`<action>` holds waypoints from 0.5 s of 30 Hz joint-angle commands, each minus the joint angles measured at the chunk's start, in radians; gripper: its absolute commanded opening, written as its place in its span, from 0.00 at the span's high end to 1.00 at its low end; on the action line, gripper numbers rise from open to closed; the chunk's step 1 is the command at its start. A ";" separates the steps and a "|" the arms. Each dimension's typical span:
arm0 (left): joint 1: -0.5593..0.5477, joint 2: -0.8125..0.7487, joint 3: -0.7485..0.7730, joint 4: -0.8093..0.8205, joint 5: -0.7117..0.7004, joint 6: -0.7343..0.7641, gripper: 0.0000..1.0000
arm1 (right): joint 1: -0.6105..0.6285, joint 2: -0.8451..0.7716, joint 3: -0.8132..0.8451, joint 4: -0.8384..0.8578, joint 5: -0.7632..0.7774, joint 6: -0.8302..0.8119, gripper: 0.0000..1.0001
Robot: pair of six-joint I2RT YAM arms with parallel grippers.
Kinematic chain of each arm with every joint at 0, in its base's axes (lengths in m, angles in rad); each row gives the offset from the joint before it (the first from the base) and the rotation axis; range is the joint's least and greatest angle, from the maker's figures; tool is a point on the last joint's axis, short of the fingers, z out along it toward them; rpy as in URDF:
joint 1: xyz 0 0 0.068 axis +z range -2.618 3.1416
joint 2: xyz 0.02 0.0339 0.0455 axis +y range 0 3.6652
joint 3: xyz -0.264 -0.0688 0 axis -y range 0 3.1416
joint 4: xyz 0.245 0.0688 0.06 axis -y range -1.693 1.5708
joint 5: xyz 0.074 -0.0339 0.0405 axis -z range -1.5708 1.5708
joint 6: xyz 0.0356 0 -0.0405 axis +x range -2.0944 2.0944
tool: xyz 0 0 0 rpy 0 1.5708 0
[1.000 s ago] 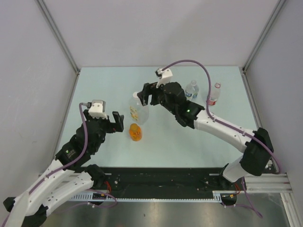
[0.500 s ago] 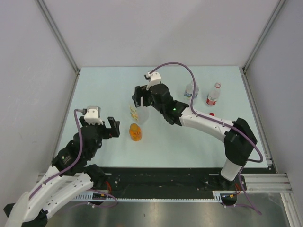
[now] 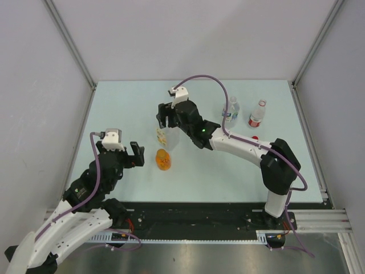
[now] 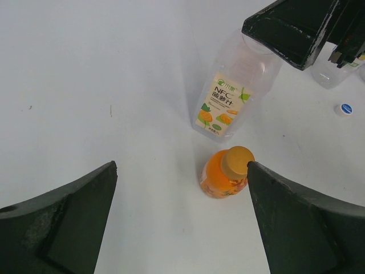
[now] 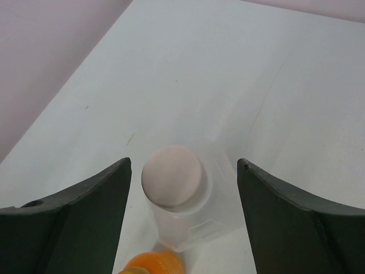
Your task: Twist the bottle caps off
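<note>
The large clear bottle point(image 3: 167, 137) with an orange-green label point(image 4: 223, 105) stands upright mid-table. Its white cap point(image 5: 173, 176) sits on its neck. My right gripper point(image 5: 183, 162) hangs open over that cap, one finger on each side, neither touching it; it also shows from above point(image 3: 165, 118). My left gripper point(image 4: 181, 171) is wide open and holds nothing, high over the table to the bottle's left point(image 3: 137, 155). A red cap point(image 3: 255, 137) and a blue cap point(image 4: 345, 108) lie loose on the table.
A small orange bottle point(image 3: 163, 160) with an orange cap point(image 4: 237, 161) stands just in front of the large bottle, near my left gripper's right finger. A blue-labelled bottle point(image 3: 230, 111) and a red-labelled bottle point(image 3: 256, 115) stand at the back right. Grey walls enclose the table.
My right arm has swung left, bringing its gripper over the large bottle's cap, and its jaws have narrowed slightly. My left arm has pulled back a little toward the near left.
</note>
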 commanded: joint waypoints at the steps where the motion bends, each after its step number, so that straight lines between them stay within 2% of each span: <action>1: 0.010 -0.005 -0.007 0.014 0.004 0.001 0.00 | 0.005 0.017 0.052 0.010 0.022 -0.022 0.23; 5: 0.010 -0.008 -0.010 0.010 0.007 -0.002 0.00 | 0.004 0.026 0.055 0.003 0.016 -0.020 0.29; 8: 0.010 -0.014 -0.011 0.009 0.010 -0.002 0.00 | -0.001 0.031 0.060 -0.009 0.005 -0.017 0.39; 9: 0.010 -0.016 -0.011 0.009 0.010 -0.002 0.00 | -0.001 0.028 0.058 -0.013 0.013 -0.016 0.50; 11: 0.010 -0.014 -0.011 0.010 0.011 -0.001 0.00 | -0.001 0.019 0.060 -0.026 0.021 -0.020 0.60; 14: 0.010 -0.013 -0.007 0.027 0.016 0.008 0.00 | -0.005 -0.015 0.060 -0.060 0.057 -0.026 0.84; 15: 0.010 -0.011 -0.005 0.036 0.022 0.018 0.00 | -0.008 -0.032 0.058 -0.074 0.068 -0.037 0.88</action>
